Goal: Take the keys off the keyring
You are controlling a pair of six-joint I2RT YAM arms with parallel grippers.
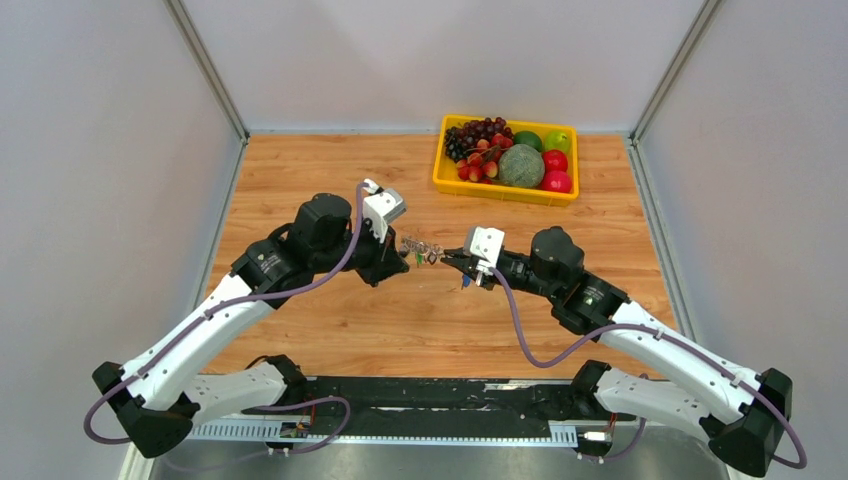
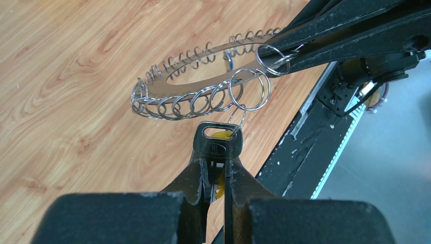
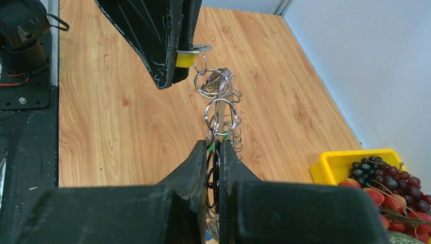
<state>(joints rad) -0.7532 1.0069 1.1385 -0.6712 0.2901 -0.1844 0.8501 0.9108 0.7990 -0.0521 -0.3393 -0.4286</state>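
Wooden table [image 1: 330, 330]: keyring [image 2: 162, 85] held in air above it, right gripper [image 3: 214, 152] clamped on its rim; left gripper [image 2: 216, 163] closed on black-headed key [image 2: 217, 146] linked to one rim loop. Yellow fruit tray [image 1: 440, 181] behind.

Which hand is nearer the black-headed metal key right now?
Left. The left hand is shut on the black-headed metal key itself. The right hand grips the rim of the flat grey metal ring, apart from the key.
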